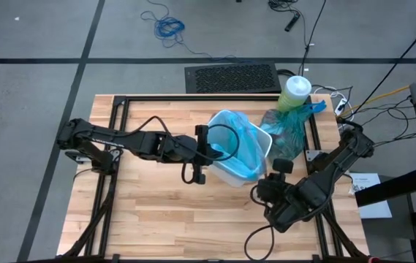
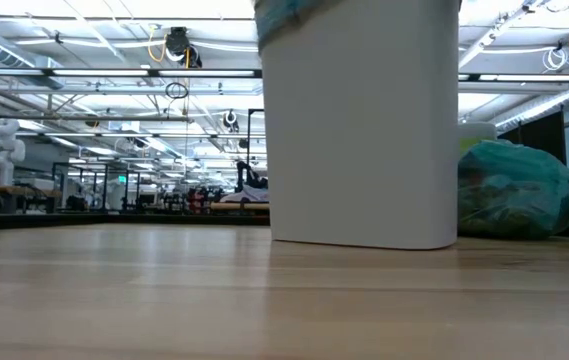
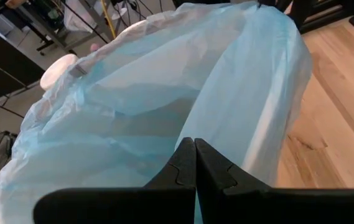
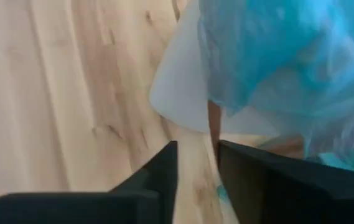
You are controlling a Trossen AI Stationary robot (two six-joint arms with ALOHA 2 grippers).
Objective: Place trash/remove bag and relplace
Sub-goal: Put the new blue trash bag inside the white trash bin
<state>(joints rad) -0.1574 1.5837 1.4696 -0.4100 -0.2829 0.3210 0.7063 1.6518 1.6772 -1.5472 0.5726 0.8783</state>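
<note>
At the middle of your wooden table (image 1: 156, 212) stands the white bin (image 2: 364, 140), freshly lined with the pale sky-blue bag (image 1: 240, 142), which drapes over its rim. Your left gripper (image 3: 195, 163) sits at the bin's rim on the left arm's side, fingers pressed together with the blue film just beyond their tips. Your right gripper (image 4: 196, 163) hovers beside the bin's near corner, jaws slightly parted and empty, while the filled teal-green bag (image 2: 519, 190) rests just to the right of the bin, next to the green canister (image 1: 294, 91).
</note>
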